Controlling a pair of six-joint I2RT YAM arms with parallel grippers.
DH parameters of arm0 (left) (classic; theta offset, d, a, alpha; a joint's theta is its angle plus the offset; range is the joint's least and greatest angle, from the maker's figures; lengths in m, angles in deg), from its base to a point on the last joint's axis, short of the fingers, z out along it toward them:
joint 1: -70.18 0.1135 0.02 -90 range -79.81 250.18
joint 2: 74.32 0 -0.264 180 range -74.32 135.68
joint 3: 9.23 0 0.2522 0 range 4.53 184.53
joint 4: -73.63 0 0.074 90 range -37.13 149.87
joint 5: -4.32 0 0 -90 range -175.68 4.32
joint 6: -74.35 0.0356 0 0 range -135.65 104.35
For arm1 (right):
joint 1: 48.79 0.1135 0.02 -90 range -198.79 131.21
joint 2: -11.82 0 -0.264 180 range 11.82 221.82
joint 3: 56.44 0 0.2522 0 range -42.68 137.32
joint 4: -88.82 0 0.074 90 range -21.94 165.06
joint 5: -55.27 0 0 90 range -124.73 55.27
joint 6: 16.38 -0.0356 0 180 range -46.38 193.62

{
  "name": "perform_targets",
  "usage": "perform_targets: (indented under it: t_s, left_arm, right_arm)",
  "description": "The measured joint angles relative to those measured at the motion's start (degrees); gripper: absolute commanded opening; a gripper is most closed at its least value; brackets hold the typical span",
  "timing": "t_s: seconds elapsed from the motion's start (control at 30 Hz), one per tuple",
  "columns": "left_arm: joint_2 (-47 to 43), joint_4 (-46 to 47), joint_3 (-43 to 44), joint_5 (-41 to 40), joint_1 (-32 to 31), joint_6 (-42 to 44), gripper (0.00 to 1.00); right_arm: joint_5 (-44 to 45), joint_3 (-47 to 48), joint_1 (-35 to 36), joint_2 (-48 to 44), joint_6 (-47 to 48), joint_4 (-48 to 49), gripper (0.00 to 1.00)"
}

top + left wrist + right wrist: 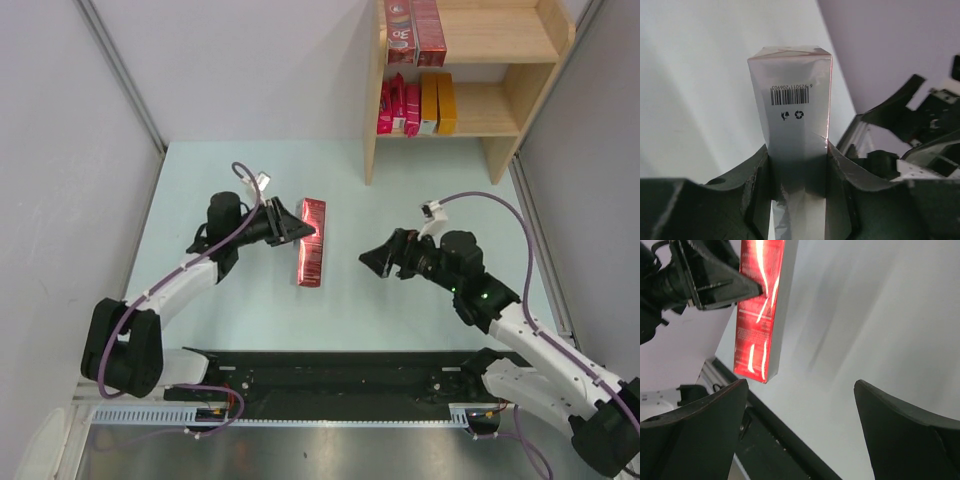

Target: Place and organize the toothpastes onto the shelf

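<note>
A dark red toothpaste carton (311, 243) is held up lengthwise near the table's middle. My left gripper (303, 231) is shut on its far half. In the left wrist view the carton's silver side with a barcode (795, 110) is pinched between the fingers (756, 175). It is lifted off the table. My right gripper (372, 262) is open and empty, to the right of the carton. The right wrist view shows the red carton (760, 310) ahead. The wooden shelf (515, 45) stands at the back right. It holds red and pink cartons (413, 30) on top, and pink (397, 106) and orange-yellow cartons (437, 102) below.
The pale table (200, 180) is bounded by grey walls left and right. A black rail (330, 385) runs along the near edge between the arm bases. The right parts of both shelf boards are bare wood (490, 110).
</note>
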Motion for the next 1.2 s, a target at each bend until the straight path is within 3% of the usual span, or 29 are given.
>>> perform_targets:
  t_s: [0.13, 0.23, 0.5, 0.67, 1.0, 1.1, 1.2]
  left_arm:
    - [-1.55, 11.63, -3.8, 6.32, 2.21, -6.69, 0.42]
    - [-1.97, 26.36, -7.39, 11.3, 3.41, -15.52, 0.41]
    - [3.15, 54.97, -10.51, 16.48, 6.47, -38.93, 0.38]
    - [6.8, 58.47, -11.93, 17.2, 6.54, -47.19, 0.37]
    - [6.8, 60.72, -12.61, 17.4, 6.54, -49.64, 0.37]
    - [6.58, 60.74, -12.61, 17.46, 6.54, -49.62, 0.37]
    - [5.84, 60.76, -12.61, 17.68, 6.54, -49.57, 0.37]
  right_arm:
    - [-0.66, 0.0, 6.78, 4.15, -0.96, 5.64, 0.94]
    - [-1.64, 0.0, 10.36, 7.34, -1.86, 9.6, 0.94]
    - [-2.62, 0.0, 15.17, 10.86, -3.26, 16.98, 0.94]
    - [-3.02, 0.0, 16.76, 11.98, -4.11, 21.07, 0.94]
    - [-3.82, 0.0, 19.65, 18.38, -7.41, 28.89, 0.92]
    - [-3.5, 0.0, 21.16, 19.74, -8.28, 30.6, 0.89]
    - [-3.41, 0.0, 22.12, 20.39, -9.2, 32.98, 0.79]
